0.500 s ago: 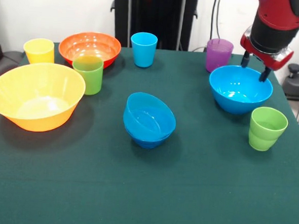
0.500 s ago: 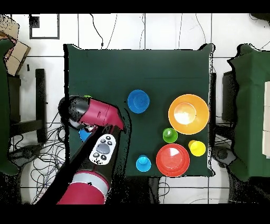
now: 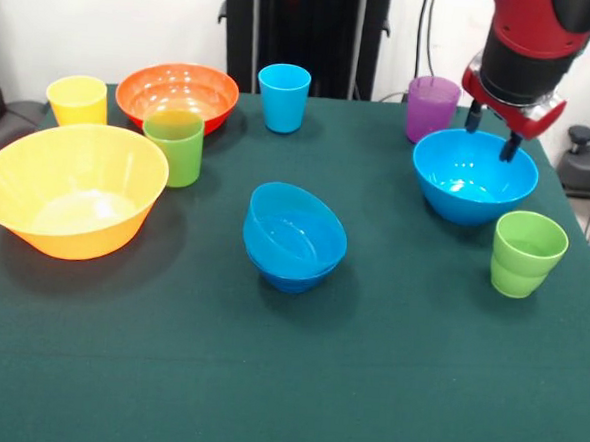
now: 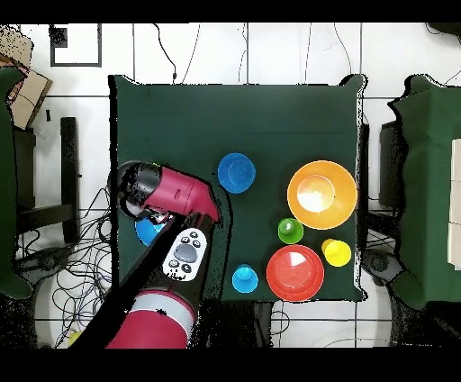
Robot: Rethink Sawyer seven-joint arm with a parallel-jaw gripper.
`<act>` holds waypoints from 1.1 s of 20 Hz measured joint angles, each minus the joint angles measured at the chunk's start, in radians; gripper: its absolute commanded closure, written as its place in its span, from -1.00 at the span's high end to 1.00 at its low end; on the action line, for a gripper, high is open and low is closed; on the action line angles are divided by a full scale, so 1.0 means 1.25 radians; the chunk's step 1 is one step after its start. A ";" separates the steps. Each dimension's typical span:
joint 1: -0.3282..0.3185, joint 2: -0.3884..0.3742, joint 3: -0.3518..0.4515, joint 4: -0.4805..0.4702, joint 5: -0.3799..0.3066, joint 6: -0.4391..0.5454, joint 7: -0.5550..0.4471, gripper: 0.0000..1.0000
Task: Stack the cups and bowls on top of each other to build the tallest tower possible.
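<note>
My gripper [image 3: 491, 133] is open and empty, its two fingers spread just above the far rim of the big light blue bowl [image 3: 473, 177] at the right. The purple cup [image 3: 432, 107] stands just behind that bowl and a green cup [image 3: 526, 253] in front of it. A medium light blue bowl [image 3: 294, 231] sits tilted, nested in a darker blue one, at the table's middle [image 4: 237, 172]. The yellow-orange bowl [image 3: 71, 189], orange-red bowl [image 3: 178, 94], yellow cup [image 3: 77, 99], a second green cup [image 3: 173, 145] and the light blue cup [image 3: 284, 97] stand at the left and back.
In the overhead view my arm [image 4: 176, 194] covers the gripper and most of the big blue bowl [image 4: 144, 231]. The green cloth table [image 3: 285, 381] reaches the front edge. The black pedestal [image 3: 307, 31] stands behind the table.
</note>
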 measured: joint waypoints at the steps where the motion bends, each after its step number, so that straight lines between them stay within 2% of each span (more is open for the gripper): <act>1: -0.005 -0.001 0.000 0.000 0.000 0.000 0.000 1.00; 9: -0.032 -0.003 0.000 0.007 0.000 -0.005 0.000 1.00; 22: -0.036 -0.004 0.005 0.060 0.000 -0.089 0.000 1.00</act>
